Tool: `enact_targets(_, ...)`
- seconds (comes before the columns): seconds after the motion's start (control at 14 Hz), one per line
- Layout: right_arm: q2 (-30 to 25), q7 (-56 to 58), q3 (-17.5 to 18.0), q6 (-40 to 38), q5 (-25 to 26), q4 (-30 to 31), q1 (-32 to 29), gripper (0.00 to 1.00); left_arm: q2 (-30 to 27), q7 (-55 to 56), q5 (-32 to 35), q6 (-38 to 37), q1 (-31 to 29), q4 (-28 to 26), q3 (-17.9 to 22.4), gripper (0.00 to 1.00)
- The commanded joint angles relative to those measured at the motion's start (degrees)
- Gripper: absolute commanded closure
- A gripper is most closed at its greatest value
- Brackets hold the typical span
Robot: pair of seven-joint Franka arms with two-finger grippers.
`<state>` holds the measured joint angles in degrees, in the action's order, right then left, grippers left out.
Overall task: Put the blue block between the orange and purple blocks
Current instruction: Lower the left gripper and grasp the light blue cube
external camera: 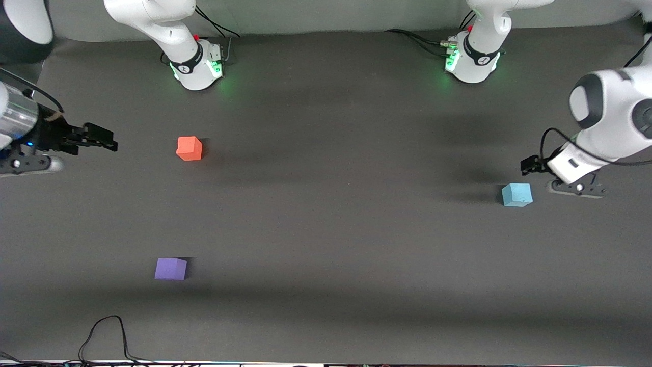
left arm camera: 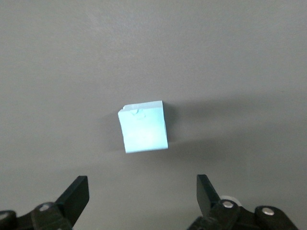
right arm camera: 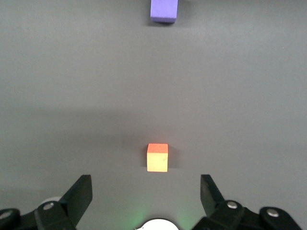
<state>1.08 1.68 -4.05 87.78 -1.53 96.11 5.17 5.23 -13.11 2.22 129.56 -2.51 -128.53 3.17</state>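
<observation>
Left gripper (left arm camera: 140, 199) hangs above the blue block (external camera: 516, 194), jaws spread wide and empty. Right gripper (right arm camera: 146, 196), jaws gaping with nothing held, moves high up, off to one side of the orange block (external camera: 189, 148). Purple block (external camera: 170, 268) sits nearer the camera on the desk (external camera: 346, 244).

Blue block (left arm camera: 143, 127) under my left gripper (left arm camera: 143, 200) looks matt, foam-like, with a small nick on one top edge; orange block (external camera: 189, 148) and purple block (external camera: 170, 268) have the same dull, soft-looking finish, no shine. Table (external camera: 331, 229) is a dark grey matt sheet, smooth, maybe rubbery or cloth, can't tell which. My arm shells (external camera: 611, 109) are glossy white plastic, fingers (left arm camera: 76, 196) on both grippers are matt black plastic, and my right gripper (external camera: 109, 142) sits on a brushed metal-looking wrist.
</observation>
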Motion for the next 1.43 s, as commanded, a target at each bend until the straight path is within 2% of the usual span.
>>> enact_targets(0.0, 3.3, -0.2, -0.3, 1.6, 1.3, 0.2, 2.0, 0.0, 2.8, -0.7, 0.9, 7.8, 0.0, -3.0, 0.1, 0.0)
enact_targets(0.07, 5.2, -0.2, -0.3, 2.1, 1.0, 0.3, 2.6, 0.0, 4.9, -0.8, 0.9, 12.2, 0.0, -4.2, 0.3, 0.0)
enact_targets(0.21, 8.7, -0.1, -0.3, 2.5, 1.0, 0.3, 3.6, 0.0, 7.1, -0.9, 1.0, 15.4, -1.1, -4.2, 0.2, 0.0)
enact_targets(0.71, 9.5, -0.3, -0.4, 1.2, 1.0, 1.1, 4.5, 0.0, 14.0, -1.6, 1.0, 25.7, -1.2, -4.2, 0.2, 0.0)
enact_targets(0.93, 10.3, 0.6, -0.9, 1.1, 1.1, 0.2, 2.9, 0.0, 15.2, -1.5, 1.0, 25.9, -1.2, -3.8, 0.1, 0.0)
enact_targets(1.0, 10.5, 0.6, -0.9, 1.2, 1.1, 0.0, 2.2, 0.0, 15.2, -1.0, 0.9, 25.8, -1.1, -3.7, 0.1, 0.07)
enact_targets(1.07, 10.5, 0.7, -0.9, 1.2, 1.1, -0.1, 2.0, 0.0, 15.3, -0.9, 0.8, 25.8, -1.1, -3.5, 0.1, 0.21)
enact_targets(1.14, 10.7, 1.5, -0.9, 1.2, 1.1, -0.1, 1.6, 0.0, 15.3, -0.9, 0.5, 25.7, -1.2, -3.5, 0.1, 0.39)
enact_targets(1.21, 11.3, 1.8, -0.9, 1.2, 1.1, -0.2, 1.5, 0.0, 15.3, -0.7, 0.3, 25.7, -1.2, -3.5, 0.1, 0.51)
enact_targets(1.29, 11.4, 1.8, -0.9, 1.2, 1.1, -0.4, 1.6, 0.0, 15.3, -0.6, 0.2, 25.7, -1.2, -3.5, 0.1, 0.55)
enact_targets(1.36, 11.5, 1.8, -0.9, 1.2, 1.1, -0.4, 1.6, 0.0, 15.3, -0.5, 0.2, 25.5, -1.2, -3.4, 0.1, 0.55)
